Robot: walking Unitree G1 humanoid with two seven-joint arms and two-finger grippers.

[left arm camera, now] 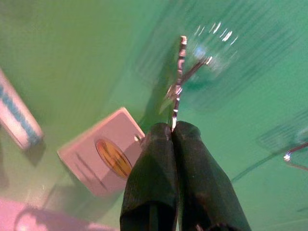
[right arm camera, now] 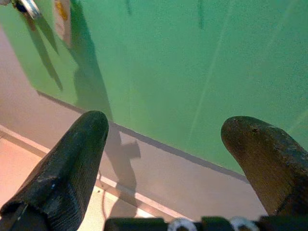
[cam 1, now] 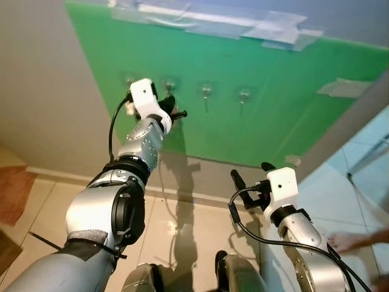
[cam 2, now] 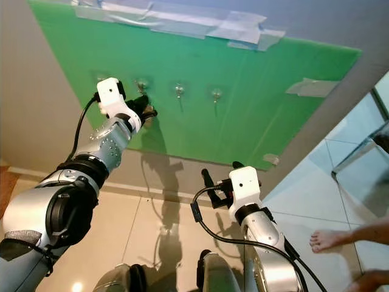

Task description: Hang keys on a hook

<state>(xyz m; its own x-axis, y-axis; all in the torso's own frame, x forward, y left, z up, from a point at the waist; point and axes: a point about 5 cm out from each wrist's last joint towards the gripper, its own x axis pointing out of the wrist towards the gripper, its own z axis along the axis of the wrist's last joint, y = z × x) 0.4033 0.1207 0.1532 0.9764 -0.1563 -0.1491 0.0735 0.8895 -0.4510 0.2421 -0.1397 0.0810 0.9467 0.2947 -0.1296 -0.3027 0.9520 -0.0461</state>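
Fingers (left arm camera: pixel 161 163) of the left gripper (left arm camera: pixel 173 127) are pressed together on a thin metal key ring (left arm camera: pixel 179 79), held up against the green board (cam 1: pixel 273 115) on the wall. The ring sits right at a clear hook (left arm camera: pixel 207 55), though blur makes it hard to say whether it is over the hook. A pale tag (left arm camera: pixel 103 154) with a yellow mark hangs from the ring, against the board. The hook is one of a row of four (cam 1: pixel 206 91); the left gripper is at the second from the left. The right gripper (cam 1: pixel 250 173) hangs low near the bottom of the board, its two fingers spread wide with nothing between them. A person's bare foot (cam 2: pixel 328 239) rests on the tiled floor (cam 2: pixel 146 225) at the right.
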